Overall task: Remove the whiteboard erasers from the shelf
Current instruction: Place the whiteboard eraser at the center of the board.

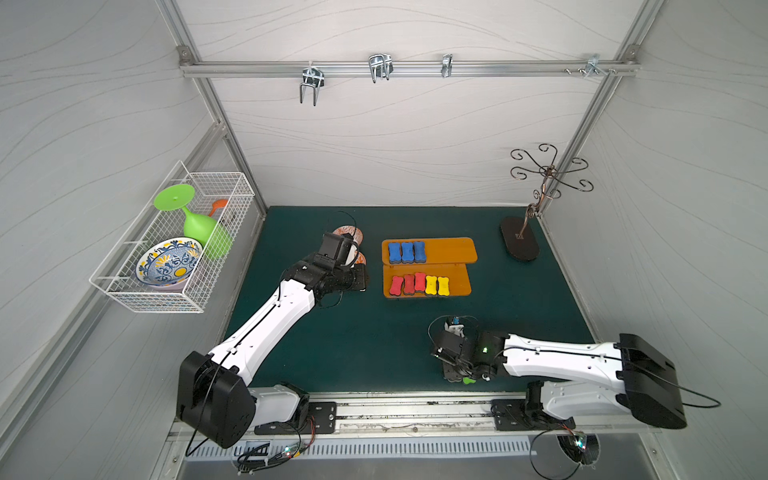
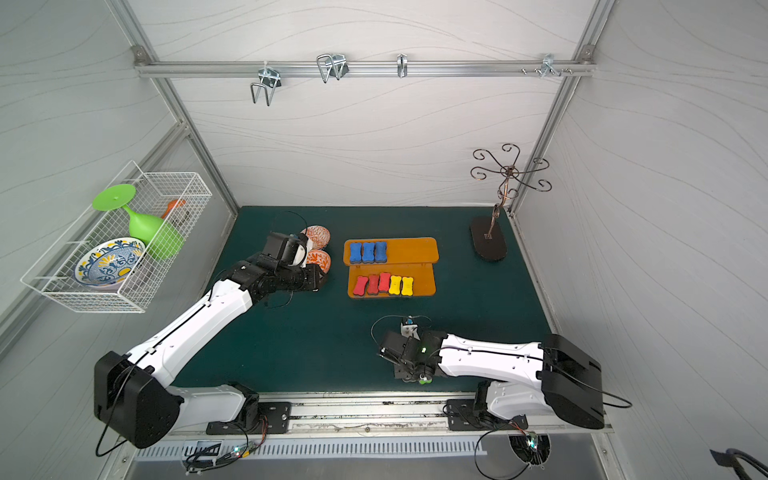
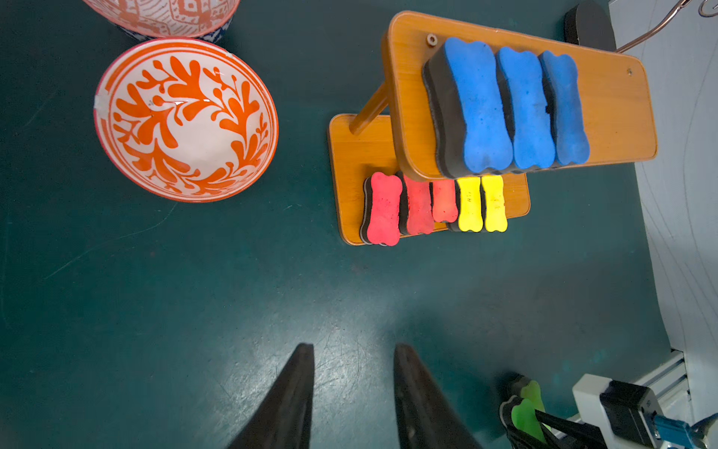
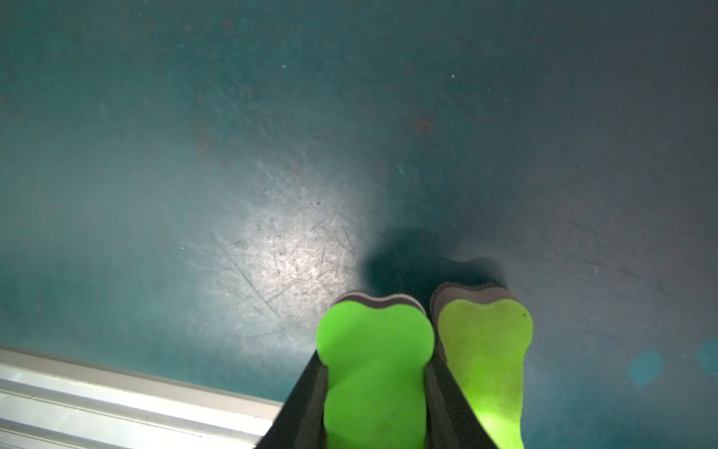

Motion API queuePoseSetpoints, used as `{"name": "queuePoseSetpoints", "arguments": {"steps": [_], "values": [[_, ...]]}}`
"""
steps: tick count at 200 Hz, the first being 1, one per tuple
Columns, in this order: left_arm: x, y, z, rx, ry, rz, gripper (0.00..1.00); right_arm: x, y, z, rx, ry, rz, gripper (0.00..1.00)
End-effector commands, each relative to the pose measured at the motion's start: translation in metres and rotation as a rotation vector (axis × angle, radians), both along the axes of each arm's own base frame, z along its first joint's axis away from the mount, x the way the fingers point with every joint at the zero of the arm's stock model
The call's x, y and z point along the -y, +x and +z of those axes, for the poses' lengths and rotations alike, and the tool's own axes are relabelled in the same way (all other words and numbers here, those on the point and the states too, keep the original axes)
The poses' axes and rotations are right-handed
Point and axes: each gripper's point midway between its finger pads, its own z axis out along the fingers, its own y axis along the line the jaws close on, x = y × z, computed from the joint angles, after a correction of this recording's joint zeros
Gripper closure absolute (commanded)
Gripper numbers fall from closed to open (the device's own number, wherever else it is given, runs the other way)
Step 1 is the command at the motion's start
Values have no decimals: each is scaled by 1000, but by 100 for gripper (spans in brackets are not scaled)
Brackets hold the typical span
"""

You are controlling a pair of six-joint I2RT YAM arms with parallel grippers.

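At the mat's [image 1: 374, 340] front edge, the right gripper [image 4: 373, 369] clasps one green eraser [image 4: 375, 342], with a second green eraser [image 4: 485, 350] just beside it. Mid-mat, the left gripper [image 3: 353, 350], jaws apart and empty, is nearer the shelf [image 1: 453, 249]. The shelf's red erasers [image 1: 409, 284], yellow erasers [image 1: 436, 286] and, on the top board, blue erasers [image 1: 406, 252] lie lengthwise front-to-back, towards the shelf's left end.

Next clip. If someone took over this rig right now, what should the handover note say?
Left end effector: open, empty, over the mat beside the shelf.
Right end effector: shut on a green eraser at the mat's front edge; a second green eraser sits right beside it, outside the grip.
Shelf: three blue erasers on the top board; three red erasers and two yellow erasers on the lower board.
Done: both greens are off the shelf.
Left: put down the held one, then clear the other eight.
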Motion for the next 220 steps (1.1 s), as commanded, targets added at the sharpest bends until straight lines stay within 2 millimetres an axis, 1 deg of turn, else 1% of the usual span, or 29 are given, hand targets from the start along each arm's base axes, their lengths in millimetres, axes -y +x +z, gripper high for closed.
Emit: {"name": "queuePoseSetpoints", "arguments": {"steps": [1, 60, 86, 140, 220], "values": [[1, 3, 0, 15, 15, -13, 62, 2, -5, -7, -23, -11, -1, 65], [1, 3, 1, 19, 18, -13, 62, -1, -9, -17, -64, -29, 7, 63], [0, 3, 1, 20, 20, -12, 62, 2, -10, -20, -76, -41, 0, 63], [2, 3, 2, 18, 14, -16, 62, 5, -11, -22, -87, -45, -5, 61], [2, 1, 3, 22, 7, -20, 62, 3, -10, -25, -91, -60, 5, 61]]}}
